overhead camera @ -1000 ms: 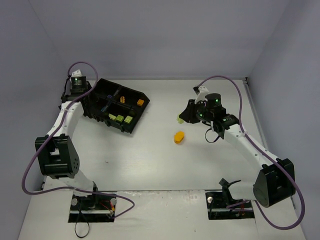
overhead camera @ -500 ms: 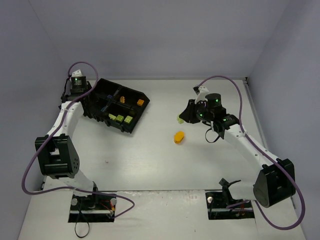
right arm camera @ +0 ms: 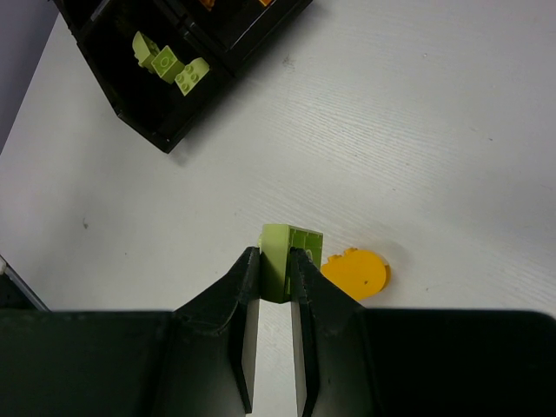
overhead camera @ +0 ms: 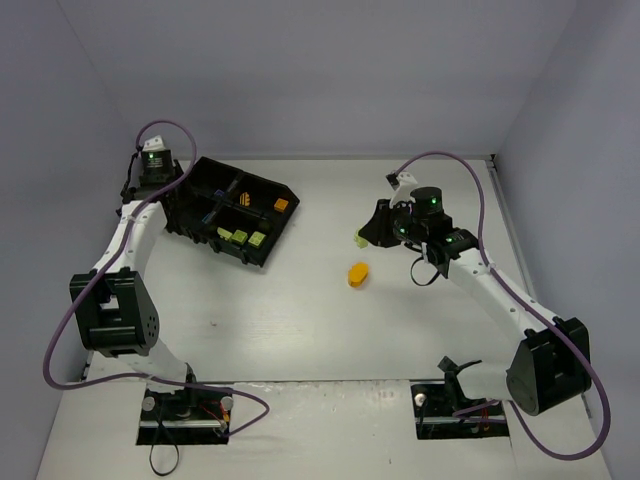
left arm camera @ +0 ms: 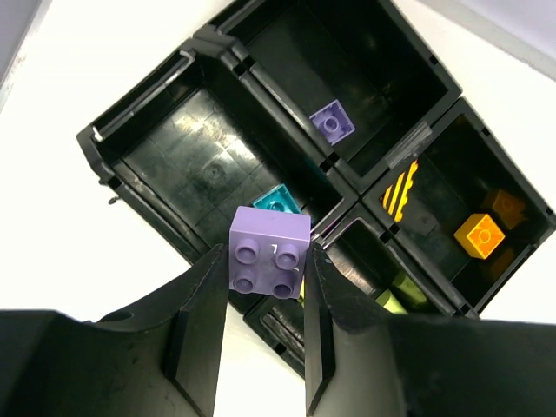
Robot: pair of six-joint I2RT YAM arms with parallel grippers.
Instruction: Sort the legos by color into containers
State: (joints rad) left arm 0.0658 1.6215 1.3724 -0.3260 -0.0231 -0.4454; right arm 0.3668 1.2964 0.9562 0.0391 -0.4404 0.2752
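The left gripper (left arm camera: 265,261) pinches a purple brick (left arm camera: 269,248) over the tray (left arm camera: 269,104), where some bricks (left arm camera: 332,122) already lie sorted. The right gripper (right arm camera: 274,261) squeezes a green brick (right arm camera: 291,241) near an orange piece (right arm camera: 356,274) waiting on the table (right arm camera: 434,130).

Left arm (overhead camera: 128,240) runs up the left side to the far end, and the wrist folds back and points down. The left claw (left arm camera: 265,261) has both fingers pinched on the sides of a purple brick (left arm camera: 270,252), studs facing the wrist cam. Right arm (overhead camera: 495,290) reaches diagonally in toward the middle with the wrist tipped down. The right claw (right arm camera: 274,265) is clamped on a yellow-green brick (right arm camera: 280,248), fingers nearly together, and the brick sticks out past the tips.
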